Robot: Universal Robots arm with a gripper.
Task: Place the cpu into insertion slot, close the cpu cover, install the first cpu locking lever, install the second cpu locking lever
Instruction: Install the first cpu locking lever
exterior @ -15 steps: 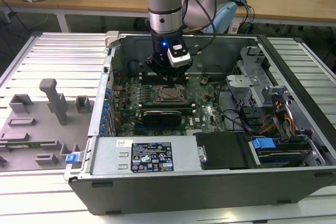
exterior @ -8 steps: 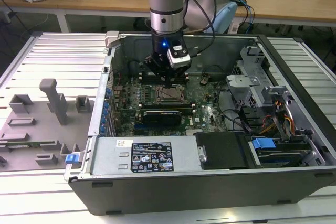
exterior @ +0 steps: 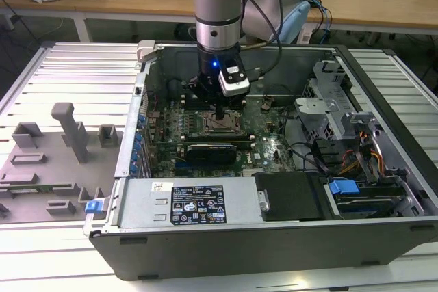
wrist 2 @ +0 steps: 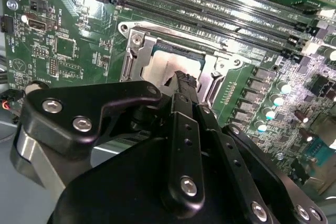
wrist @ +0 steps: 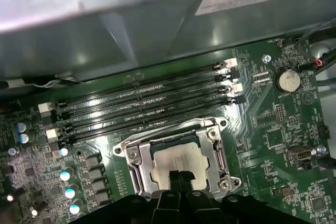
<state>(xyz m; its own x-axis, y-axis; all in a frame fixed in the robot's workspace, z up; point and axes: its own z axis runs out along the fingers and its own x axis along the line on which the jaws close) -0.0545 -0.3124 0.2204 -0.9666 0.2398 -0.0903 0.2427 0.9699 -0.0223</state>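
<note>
black end effector, fingers pressed together, tip on the cpu seated in the insertion slot.

An open computer case fills the exterior view's centre. Grey plastic fixtures stand at left on the slatted desk; a blue latch sits lower right.

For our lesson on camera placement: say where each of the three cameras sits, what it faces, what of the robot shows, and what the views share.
Exterior view: off the arm, above the open computer case; arm and gripper show.
First wrist view: on the arm, facing the green circuit board; gripper at the socket.
Second wrist view: on the arm; black gripper in front.
Shared: the shiny silver-grey square cpu.
</note>
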